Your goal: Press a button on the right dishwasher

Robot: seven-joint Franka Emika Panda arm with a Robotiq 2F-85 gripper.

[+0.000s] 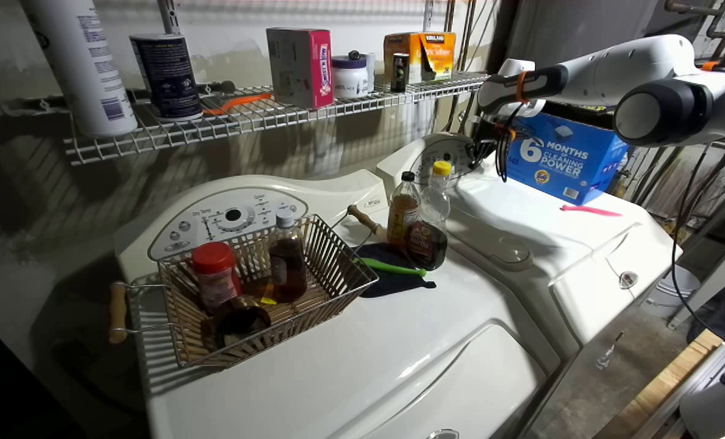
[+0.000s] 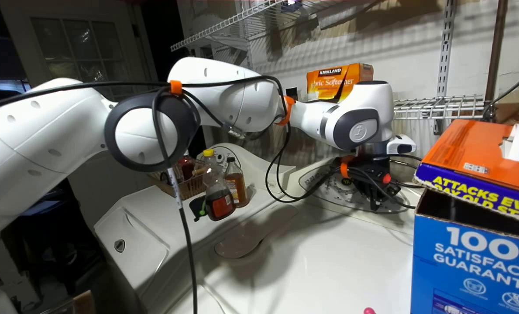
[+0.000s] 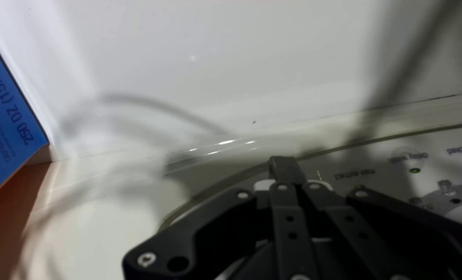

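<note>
The right washing machine (image 1: pixel 521 222), a white glossy appliance with a flat lid, shows in both exterior views (image 2: pixel 329 261) and fills the wrist view (image 3: pixel 215 70). Its rounded back panel (image 1: pixel 441 155) carries a dial, labels and a lit green light (image 3: pixel 414 170). My gripper (image 3: pixel 287 169) is shut and points down over this panel, near the end by the blue box. In an exterior view its fingertips (image 2: pixel 374 205) are close to the panel; I cannot tell whether they touch it. A white rounded shape (image 3: pixel 262 184) shows behind the fingers, mostly hidden.
A blue detergent box (image 1: pixel 563 158) with an orange lid (image 2: pixel 482 152) stands beside the gripper. Bottles (image 1: pixel 403 210), a wire basket (image 1: pixel 264 292) and the twin appliance (image 1: pixel 368 366) are alongside. A wire shelf (image 1: pixel 234 122) hangs above. Loose cables (image 2: pixel 281 174) hang from the arm.
</note>
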